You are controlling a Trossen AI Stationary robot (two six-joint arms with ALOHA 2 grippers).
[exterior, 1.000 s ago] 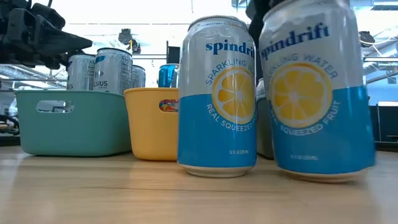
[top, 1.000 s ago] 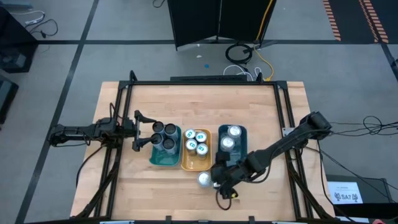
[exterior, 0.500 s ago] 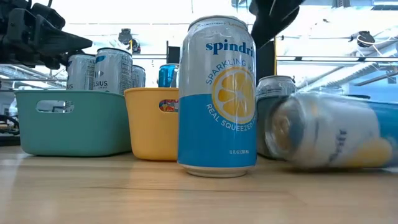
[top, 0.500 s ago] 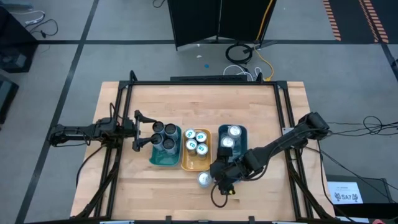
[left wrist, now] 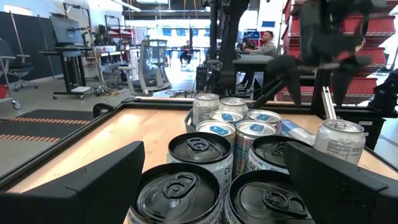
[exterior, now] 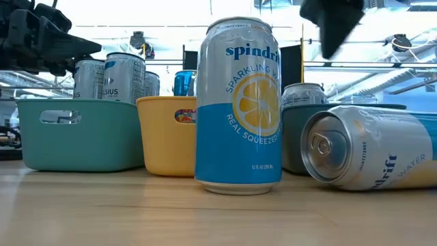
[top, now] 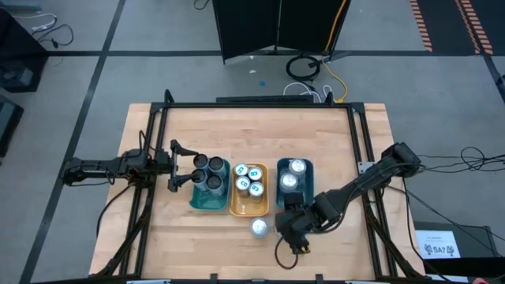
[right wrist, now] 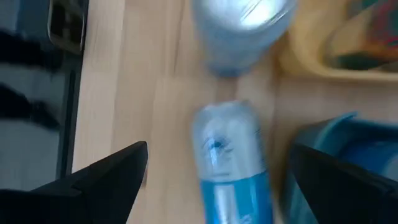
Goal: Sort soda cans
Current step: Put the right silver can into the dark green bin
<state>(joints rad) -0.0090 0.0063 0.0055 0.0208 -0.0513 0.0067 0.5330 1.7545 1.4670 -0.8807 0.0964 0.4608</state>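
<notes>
The second Spindrift can [exterior: 372, 147], upright a second ago, is now toppled on its side; the right gripper [top: 293, 229] is drawn back, fingers parted.

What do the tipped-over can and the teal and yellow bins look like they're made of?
The tipped can looks like thin aluminium: bare, shiny silver end with a pull tab, and a printed glossy body. The teal bin and yellow bin look like moulded plastic with a smooth matte finish, judging by their even colour, rounded corners and the teal bin's cut-out handle.
</notes>
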